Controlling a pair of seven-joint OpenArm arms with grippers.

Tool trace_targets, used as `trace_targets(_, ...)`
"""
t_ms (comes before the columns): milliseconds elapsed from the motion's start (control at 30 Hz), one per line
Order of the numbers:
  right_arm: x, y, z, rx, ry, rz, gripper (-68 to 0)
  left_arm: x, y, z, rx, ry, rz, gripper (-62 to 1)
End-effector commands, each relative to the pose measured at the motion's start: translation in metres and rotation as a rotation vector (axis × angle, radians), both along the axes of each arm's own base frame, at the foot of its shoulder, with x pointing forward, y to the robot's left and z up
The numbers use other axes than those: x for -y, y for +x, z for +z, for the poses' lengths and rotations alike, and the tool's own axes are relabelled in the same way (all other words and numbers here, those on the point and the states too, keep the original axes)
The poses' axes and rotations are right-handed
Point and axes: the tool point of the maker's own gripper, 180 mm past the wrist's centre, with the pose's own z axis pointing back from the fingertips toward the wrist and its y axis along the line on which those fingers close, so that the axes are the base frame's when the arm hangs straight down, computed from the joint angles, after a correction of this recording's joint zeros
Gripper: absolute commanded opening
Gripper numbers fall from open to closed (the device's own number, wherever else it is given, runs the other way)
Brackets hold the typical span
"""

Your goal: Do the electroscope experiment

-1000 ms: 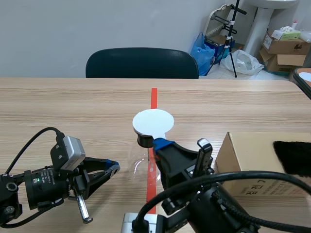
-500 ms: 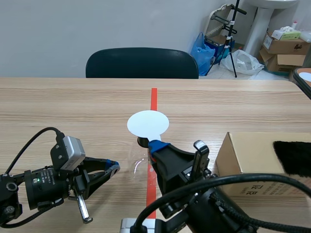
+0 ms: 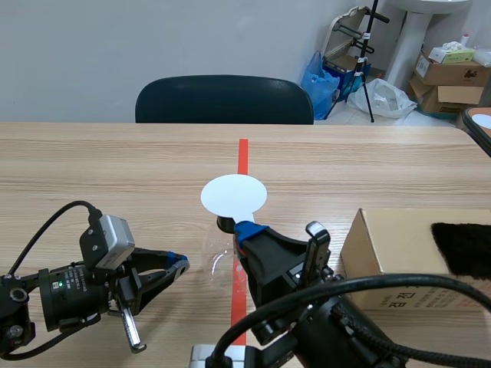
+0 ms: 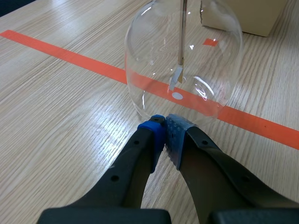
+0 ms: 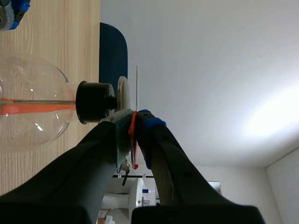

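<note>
The electroscope is a clear glass flask (image 3: 220, 262) with a black stopper (image 3: 225, 224), standing on the orange tape line. My right gripper (image 3: 245, 228) is shut on the edge of a thin white disc (image 3: 234, 195), which it holds just over the stopper. In the right wrist view the disc (image 5: 137, 88) is edge-on, close to the electroscope's top plate (image 5: 122, 93), with the right gripper (image 5: 133, 119) pinching it. My left gripper (image 4: 164, 131) rests shut on nothing, low on the table just left of the flask (image 4: 184, 60). A metal rod with a foil leaf (image 4: 176, 77) hangs inside.
A cardboard box (image 3: 399, 261) with a black fur cloth (image 3: 462, 249) on top stands at the right, close to my right arm. A dark chair (image 3: 224, 100) is behind the far table edge. Bare wood lies to the left and beyond the flask.
Between one second and half a second ago my right gripper shifted the white disc slightly left and nearer. Since then nothing has moved. The left arm has stayed still.
</note>
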Motion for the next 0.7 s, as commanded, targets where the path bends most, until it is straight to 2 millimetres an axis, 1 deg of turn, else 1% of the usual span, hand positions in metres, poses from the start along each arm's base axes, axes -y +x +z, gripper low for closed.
trace_targets(0, 0.002, 0.005, 0.011, 0.043, 0.005, -0.001, -65.8, 0.003, 0.005, 0.01, 0.024, -0.033, 0.004, -57.9)
trace_targets(133, 0.003, 0.006, 0.011, 0.043, 0.005, -0.005, -65.8, 0.003, 0.005, 0.01, 0.024, -0.033, 0.004, -57.9)
trace_targets(300, 0.01, 0.012, 0.011, 0.042, 0.006, -0.06, -65.8, 0.003, 0.005, 0.01, 0.024, -0.033, 0.004, -57.9)
trace_targets(467, 0.024, 0.022, 0.012, 0.042, 0.008, -0.155, -65.8, 0.003, 0.005, 0.01, 0.024, -0.033, 0.004, -57.9)
trace_targets(667, 0.049, 0.035, 0.012, 0.041, 0.012, -0.308, -65.8, 0.003, 0.005, 0.01, 0.024, -0.033, 0.004, -57.9)
